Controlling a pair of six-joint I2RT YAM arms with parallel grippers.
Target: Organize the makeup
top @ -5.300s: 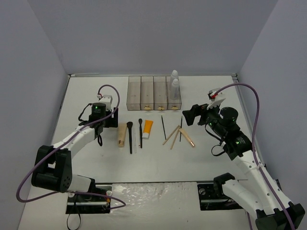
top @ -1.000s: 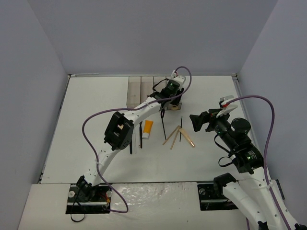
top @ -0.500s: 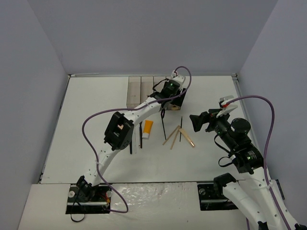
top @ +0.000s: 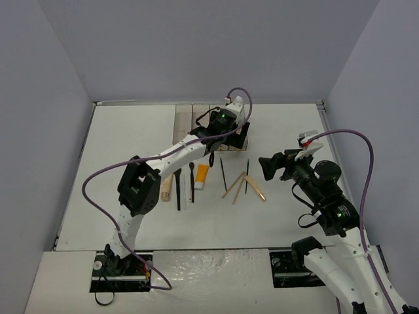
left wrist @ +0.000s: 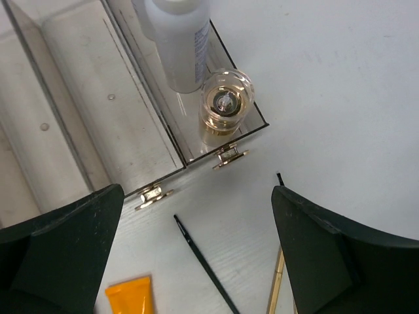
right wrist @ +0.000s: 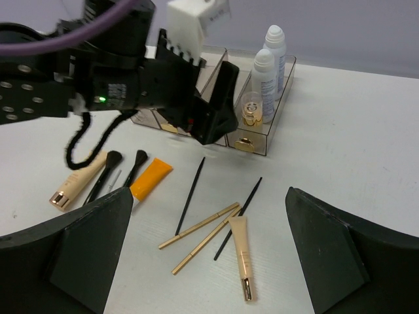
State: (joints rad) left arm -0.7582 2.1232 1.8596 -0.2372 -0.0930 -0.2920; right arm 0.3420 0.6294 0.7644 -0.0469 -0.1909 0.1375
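While three bottles (right wrist: 263,73) stand in the clear box (left wrist: 131,124), brushes (right wrist: 105,173), pencils (right wrist: 190,195), sticks (right wrist: 200,227) and tubes (right wrist: 152,178) lie unsorted on the counter (right wrist: 340,150); left gripper (left wrist: 196,196) and right gripper (right wrist: 209,203) jaws gape wide, empty.

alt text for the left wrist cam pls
Left hand open above the end of the clear box, whose end compartment holds a white bottle and a small round bottle. A thin black pencil and an orange tube lie on the table nearby.

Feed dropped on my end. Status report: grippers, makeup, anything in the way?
Left gripper open, empty, over box front. Right gripper open, empty. Three bottles boxed; tubes, brushes, pencils, sticks loose on table. Left arm stretched across table centre.
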